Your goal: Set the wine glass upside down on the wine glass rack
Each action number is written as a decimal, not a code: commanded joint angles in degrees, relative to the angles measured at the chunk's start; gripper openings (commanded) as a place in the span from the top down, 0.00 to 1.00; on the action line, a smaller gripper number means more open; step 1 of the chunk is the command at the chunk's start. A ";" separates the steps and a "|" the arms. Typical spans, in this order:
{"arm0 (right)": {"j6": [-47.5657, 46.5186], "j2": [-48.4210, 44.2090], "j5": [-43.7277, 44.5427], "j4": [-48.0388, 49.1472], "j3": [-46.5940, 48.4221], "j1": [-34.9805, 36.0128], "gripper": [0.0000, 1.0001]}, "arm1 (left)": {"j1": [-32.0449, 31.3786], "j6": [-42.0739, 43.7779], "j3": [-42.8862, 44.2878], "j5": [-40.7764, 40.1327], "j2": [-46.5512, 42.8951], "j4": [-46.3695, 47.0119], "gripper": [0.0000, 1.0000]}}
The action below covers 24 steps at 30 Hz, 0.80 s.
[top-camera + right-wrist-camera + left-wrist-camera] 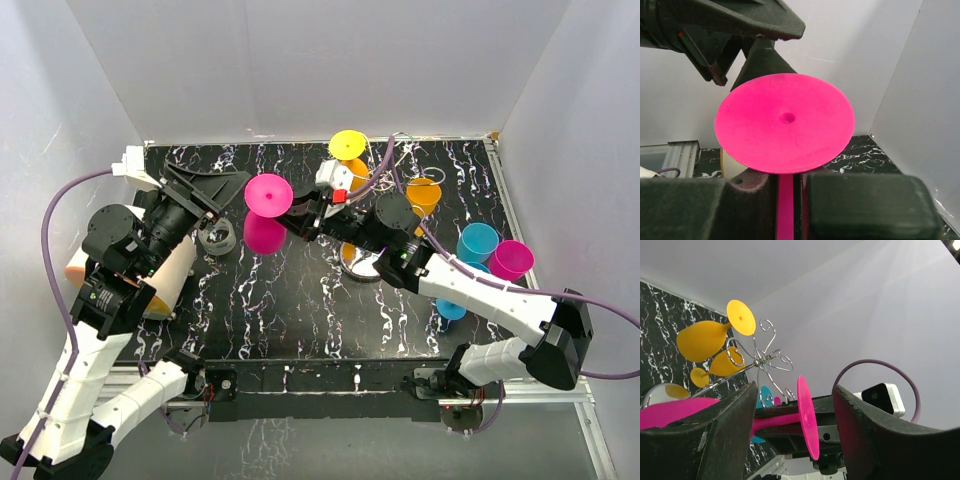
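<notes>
Wine glass (266,232) aloft over counter (300,310), stem clenched in right fingers (860,200); left fingers (715,440) released, straddling that stem crosswise, seemingly clear of it. Rack (762,360) off to the glass's right, beyond right wrist, so right arm nearer for hanging.

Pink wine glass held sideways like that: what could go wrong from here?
The right claw pinches the pink wine glass only by its thin stem, so it might twist or slip. The open left claw flanks it and could knock it. The wine glass rack already carries yellow glasses that it might bump.
</notes>
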 commanded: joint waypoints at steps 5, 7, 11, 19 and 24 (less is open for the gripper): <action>-4.30 0.39 1.27 1.36 3.96 -0.08 1.00 | 0.05 -1.22 0.96 0.83 -0.87 -4.84 0.55; -4.27 0.85 1.08 1.41 4.33 -0.08 1.00 | 0.06 -1.55 0.87 1.29 -0.89 -5.32 0.61; -4.15 1.75 0.10 1.44 5.26 -0.08 1.00 | 0.05 -2.32 0.22 1.95 -1.00 -5.76 0.68; -3.90 3.39 -2.63 0.69 6.44 -0.08 1.00 | 0.10 -2.38 0.21 2.50 -1.45 -7.18 0.90; -3.64 5.59 -6.80 -4.16 10.43 -0.02 1.00 | 0.10 -0.05 2.96 3.48 -0.39 -9.53 1.00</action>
